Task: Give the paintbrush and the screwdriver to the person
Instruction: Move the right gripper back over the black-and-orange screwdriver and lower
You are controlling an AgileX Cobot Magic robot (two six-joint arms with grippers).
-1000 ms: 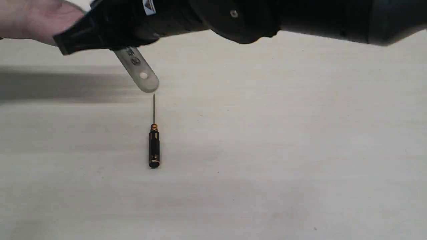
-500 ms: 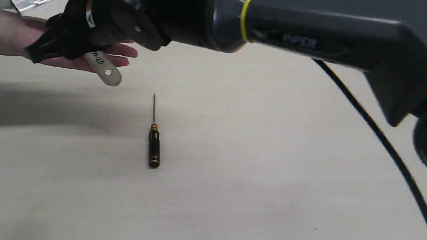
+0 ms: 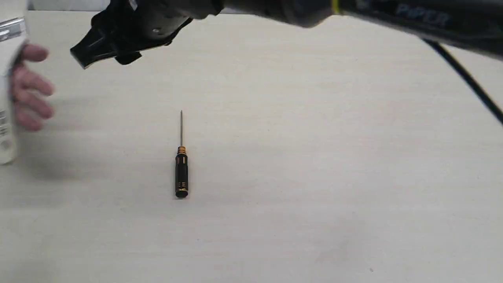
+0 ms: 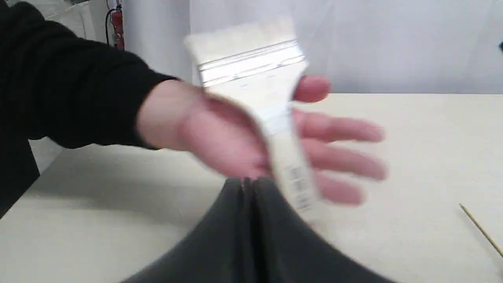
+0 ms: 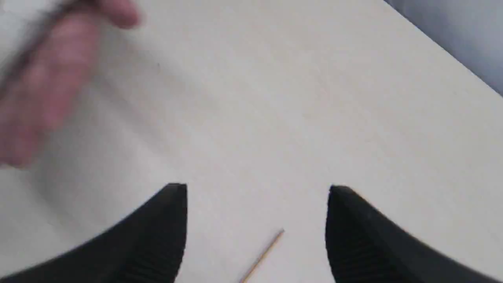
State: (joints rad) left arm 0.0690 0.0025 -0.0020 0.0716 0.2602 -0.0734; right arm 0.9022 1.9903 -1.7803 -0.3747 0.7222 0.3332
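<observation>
First, exterior view: screwdriver (image 3: 181,173) lies flat mid-surface (image 3: 314,177), untouched. Right gripper (image 3: 103,55) hangs far left. Person's hand (image 3: 29,86) at the edge grips the blurred paintbrush (image 3: 4,137).

Left wrist view: left gripper (image 4: 247,184) jaws pressed together, empty; paintbrush sits in the hand.

Right wrist view: jaws wide apart, holding nothing; screwdriver shaft shows between them.

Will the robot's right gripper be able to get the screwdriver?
Probably yes. The right gripper is open and empty, the screwdriver lies uncovered on the table, and the person's hand is off aside.
</observation>
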